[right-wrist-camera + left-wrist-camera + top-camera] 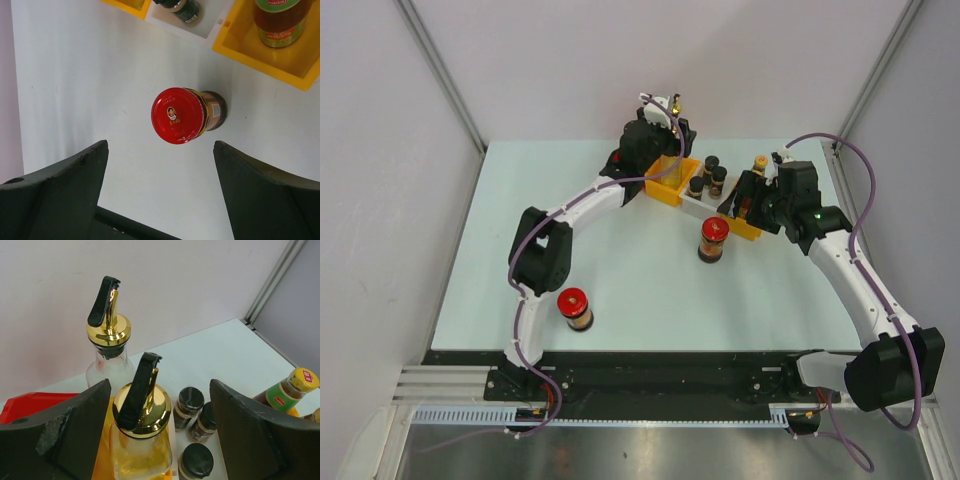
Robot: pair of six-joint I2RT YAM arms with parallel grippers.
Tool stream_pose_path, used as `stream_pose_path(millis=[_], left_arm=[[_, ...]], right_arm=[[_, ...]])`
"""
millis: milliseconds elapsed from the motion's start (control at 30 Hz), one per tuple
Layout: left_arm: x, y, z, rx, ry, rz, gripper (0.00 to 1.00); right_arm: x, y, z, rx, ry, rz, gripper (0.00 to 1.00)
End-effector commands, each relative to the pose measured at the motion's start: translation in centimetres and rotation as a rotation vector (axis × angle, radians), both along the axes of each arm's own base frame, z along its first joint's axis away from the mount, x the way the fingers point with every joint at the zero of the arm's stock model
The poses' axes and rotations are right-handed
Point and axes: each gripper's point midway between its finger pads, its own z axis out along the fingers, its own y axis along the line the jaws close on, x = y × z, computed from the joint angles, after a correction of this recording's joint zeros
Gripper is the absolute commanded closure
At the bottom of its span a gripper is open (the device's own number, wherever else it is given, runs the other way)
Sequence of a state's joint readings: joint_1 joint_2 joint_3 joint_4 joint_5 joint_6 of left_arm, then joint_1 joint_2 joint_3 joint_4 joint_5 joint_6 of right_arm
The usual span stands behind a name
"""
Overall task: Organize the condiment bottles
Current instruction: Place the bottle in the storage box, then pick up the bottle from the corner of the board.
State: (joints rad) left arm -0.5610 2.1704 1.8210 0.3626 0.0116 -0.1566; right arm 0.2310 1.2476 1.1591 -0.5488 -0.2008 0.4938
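Note:
My left gripper (pixel 160 390) stands open around a clear glass bottle with a gold spout (pixel 142 410), which stands in the orange bin (pixel 663 190). The bottle sits closer to the left finger, with a gap on its right. A second gold-spout bottle (pixel 108 335) stands behind it. Three black-capped shakers (pixel 189 405) fill the white bin (pixel 698 207). A green-labelled sauce bottle (pixel 280 22) stands in the right yellow bin (pixel 260 60). My right gripper (pixel 160 145) hangs open, nothing between its fingers, just short of a red-lidded jar (pixel 177 115) upright on the table. Another red-lidded jar (pixel 575 308) stands near the left arm.
A red bin (pixel 30 404) lies at the far left of the row of bins. The bins run along the back of the white table (pixel 650 290). Grey walls and metal posts close in the back and sides.

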Motion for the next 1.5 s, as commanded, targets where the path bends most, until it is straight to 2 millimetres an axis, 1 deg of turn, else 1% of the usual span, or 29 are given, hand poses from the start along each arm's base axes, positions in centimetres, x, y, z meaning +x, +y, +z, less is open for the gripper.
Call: stream_pose_path(millis=[0,133,200,333,400,433,467,500,567,600,633,667,700,733,800,900,933,1000,1033,1067,1100,1133,1167,1200,1233,1267,1300,1400,1467], left_arm=[[-1.1,0.3,6.4,-0.05,-0.125,-0.004,0.13],[-1.4,0.9,7.2,-0.043,-0.133,0.008,0.11],[-1.5,1.0,7.3,-0.034,-0.132,0.008,0.09],[-1.9,2.0,7.8,-0.033,-0.134,0.047,0.0],[-2.4,2.7,8.8,-0.032,-0.142,0.061,0.0],[-2.7,2.9,8.3,-0.021,-0.131,0.064,0.0],[-3.4,3.5,9.6,-0.021,-0.148,0.072,0.0],[-3.7,4.0,9.7,-0.018,-0.147,0.084,0.0],[-4.6,5.0,8.5,0.006,-0.121,0.105,0.0],[-5.7,6.0,10.2,-0.005,-0.141,0.117,0.0],[-6.3,6.9,8.6,0.015,-0.108,0.139,0.0],[-6.9,7.4,8.3,0.019,-0.099,0.145,0.0],[-8.4,8.6,10.3,0.0,-0.123,0.157,0.0],[-9.1,9.4,8.6,0.023,-0.09,0.18,0.0],[-10.4,11.0,7.7,0.042,-0.037,0.215,0.0],[-13.1,14.4,5.4,0.11,0.113,0.312,0.0],[-14.9,15.9,4.3,0.142,0.189,0.335,0.0],[-16.9,17.5,2.9,0.181,0.261,0.362,0.0],[-18.6,18.5,0.4,0.247,0.338,0.361,0.0],[-20.1,19.2,0.9,0.231,0.347,0.354,0.0],[-21.2,19.5,0.4,0.237,0.372,0.343,0.0],[-22.9,20.3,-1.7,0.276,0.438,0.337,0.0],[-24.4,20.7,-1.0,0.221,0.446,0.329,0.0],[-25.6,20.2,-1.4,0.203,0.47,0.275,0.02],[-27.1,20.4,-3.4,0.202,0.53,0.261,0.02],[-28.3,20.8,-3.2,0.175,0.531,0.25,0.03],[-29.4,21.1,-4.8,0.182,0.57,0.243,0.03],[-32.3,22.5,-7.6,0.172,0.657,0.265,0.03],[-33.6,22.8,-8.8,0.16,0.698,0.268,0.03]], right_arm=[[0.1,0.1,1.0,0.016,-0.041,0.008,0.08],[0.1,-0.2,1.0,0.003,-0.044,-0.01,0.0],[0.0,-0.3,1.1,0.002,-0.043,-0.012,0.0],[-0.2,-0.6,1.0,-0.012,-0.041,-0.019,0.0],[-0.5,-0.9,1.2,-0.021,-0.046,-0.023,0.0],[-0.6,-1.0,1.3,-0.026,-0.049,-0.027,0.0],[-0.7,-1.2,1.2,-0.032,-0.043,-0.03,0.0],[-0.8,-1.2,1.4,-0.035,-0.047,-0.031,0.0],[-1.2,-1.5,1.4,-0.044,-0.043,-0.04,0.0],[-1.3,-1.6,1.3,-0.048,-0.04,-0.041,0.0],[-1.6,-1.9,1.4,-0.055,-0.041,-0.047,0.0],[-1.7,-1.9,1.4,-0.059,-0.039,-0.047,0.0],[-1.9,-2.0,1.4,-0.061,-0.039,-0.049,0.0],[-2.0,-2.1,1.4,-0.066,-0.039,-0.049,0.0],[-2.3,-2.2,1.6,-0.073,-0.042,-0.046,0.0],[-2.7,-2.4,1.4,-0.087,-0.041,-0.046,0.0],[-2.8,-2.5,1.2,-0.091,-0.038,-0.05,0.0],[-3.0,-2.6,1.1,-0.089,-0.037,-0.053,0.0],[-3.1,-2.5,0.9,-0.087,-0.036,-0.05,0.0],[-3.2,-2.4,0.8,-0.085,-0.036,-0.048,0.0],[-3.4,-2.3,0.8,-0.081,-0.039,-0.047,0.0],[-3.4,-2.3,0.6,-0.079,-0.038,-0.048,0.0],[-3.5,-2.2,0.4,-0.075,-0.036,-0.049,0.0],[-3.6,-2.0,0.4,-0.066,-0.036,-0.047,0.0],[-3.7,-1.9,0.2,-0.064,-0.035,-0.046,0.0],[-3.8,-1.7,0.3,-0.059,-0.038,-0.043,0.0],[-4.0,-1.6,0.1,-0.059,-0.034,-0.042,0.0],[-4.4,-1.2,-0.2,-0.066,-0.033,-0.033,0.0],[-4.8,-1.0,-0.8,-0.065,-0.023,-0.032,0.0]])
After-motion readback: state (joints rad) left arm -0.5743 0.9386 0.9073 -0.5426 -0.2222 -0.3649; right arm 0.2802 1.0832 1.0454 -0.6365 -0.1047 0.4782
